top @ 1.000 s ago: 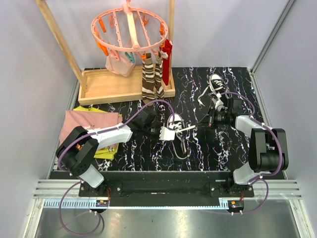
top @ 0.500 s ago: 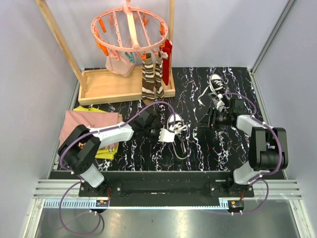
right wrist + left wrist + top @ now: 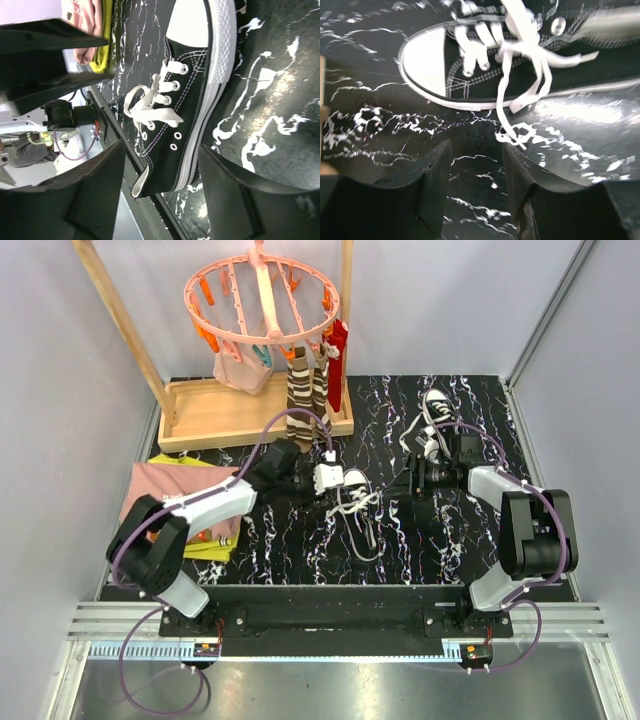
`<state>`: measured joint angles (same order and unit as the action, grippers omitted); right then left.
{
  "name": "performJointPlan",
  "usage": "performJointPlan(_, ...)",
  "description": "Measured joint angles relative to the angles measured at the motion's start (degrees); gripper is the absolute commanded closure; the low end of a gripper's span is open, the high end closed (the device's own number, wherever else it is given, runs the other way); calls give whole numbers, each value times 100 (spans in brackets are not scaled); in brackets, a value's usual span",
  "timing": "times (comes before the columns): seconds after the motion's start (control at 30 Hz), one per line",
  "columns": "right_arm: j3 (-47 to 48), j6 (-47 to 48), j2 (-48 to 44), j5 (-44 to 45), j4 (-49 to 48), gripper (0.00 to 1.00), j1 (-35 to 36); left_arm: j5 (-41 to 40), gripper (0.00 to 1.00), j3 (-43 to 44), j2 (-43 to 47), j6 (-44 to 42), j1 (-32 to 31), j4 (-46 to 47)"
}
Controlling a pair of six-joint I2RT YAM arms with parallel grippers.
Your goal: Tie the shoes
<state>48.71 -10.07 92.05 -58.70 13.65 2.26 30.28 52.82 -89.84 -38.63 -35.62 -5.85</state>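
One black shoe [image 3: 356, 502] with a white toe cap lies mid-table, its white laces [image 3: 368, 536] crossed loosely over the tongue and trailing toward me. The other shoe [image 3: 436, 405] lies at the back right. My left gripper [image 3: 335, 480] hovers at the near shoe's toe, open and empty. In the left wrist view the shoe [image 3: 485, 75] lies ahead of the gripper [image 3: 477, 165], and the laces [image 3: 520, 50] cross over it. My right gripper [image 3: 413, 480] is open to the right of that shoe. The right wrist view shows the shoe [image 3: 192, 120] beyond the spread gripper [image 3: 161, 147], untouched.
A wooden rack [image 3: 230, 415] at the back left carries a pink round peg hanger [image 3: 262, 300] with brown striped socks [image 3: 303, 405] hanging down close behind my left gripper. Folded pink and yellow cloths [image 3: 185, 490] lie at the left edge.
Both grippers have opened and let go of the laces, which now lie slack on the shoe. The left gripper drew back slightly, toward the rack.
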Motion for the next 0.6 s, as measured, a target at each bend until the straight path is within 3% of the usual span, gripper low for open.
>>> performJointPlan(0.27,13,-452,481,-94,-275,30,120,216,51,-149,601,1757,-385,175)
performJointPlan(0.43,20,-817,577,-98,-575,33,190,179,51,-282,525,3082,-824,385)
performJointPlan(0.6,7,-1355,662,-96,-1106,34,317,13,51,-282,92,4194,-844,778)
